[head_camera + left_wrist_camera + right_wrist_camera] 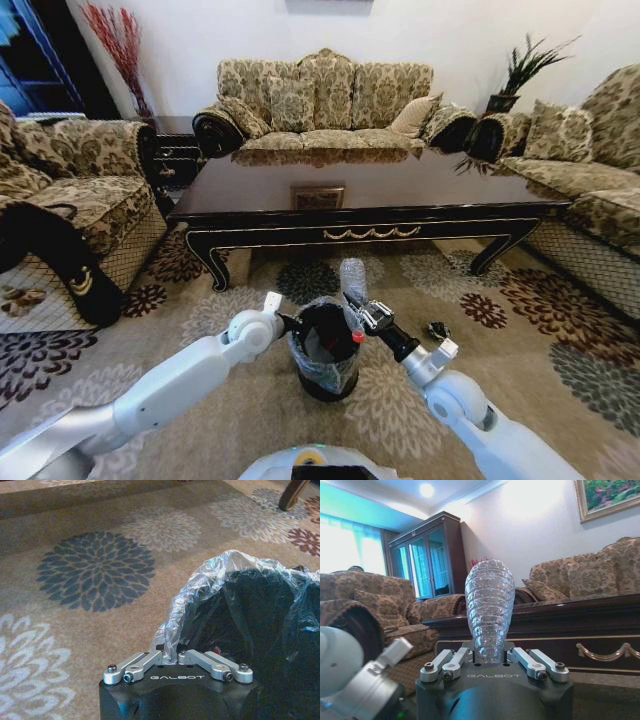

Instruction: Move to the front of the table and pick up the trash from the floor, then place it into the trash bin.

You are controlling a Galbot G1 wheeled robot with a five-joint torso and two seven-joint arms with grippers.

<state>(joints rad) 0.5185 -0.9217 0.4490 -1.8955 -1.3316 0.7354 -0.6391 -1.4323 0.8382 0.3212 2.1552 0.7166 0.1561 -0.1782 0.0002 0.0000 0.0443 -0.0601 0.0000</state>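
The black trash bin (325, 352) with its clear liner (200, 595) stands on the carpet in front of the dark wood table (360, 195). My left gripper (291, 323) is at the bin's near-left rim, and the left wrist view shows this gripper (170, 656) shut on a pinch of the liner. Just above the bin's right rim, my right gripper (353, 309) is shut on the trash, a clear plastic bottle (352, 277). The bottle's red cap (357, 337) points down into the bin's mouth. In the right wrist view the ribbed bottle (490, 605) stands out from between the fingers (447, 662). A tiny dark wad (438, 330) lies on the floor to the right.
Patterned sofas (325, 100) ring the table on three sides, with an armchair (70, 210) close on the left. The floral carpet (560, 340) has open floor to the right of the bin and in front of the table's legs (215, 268).
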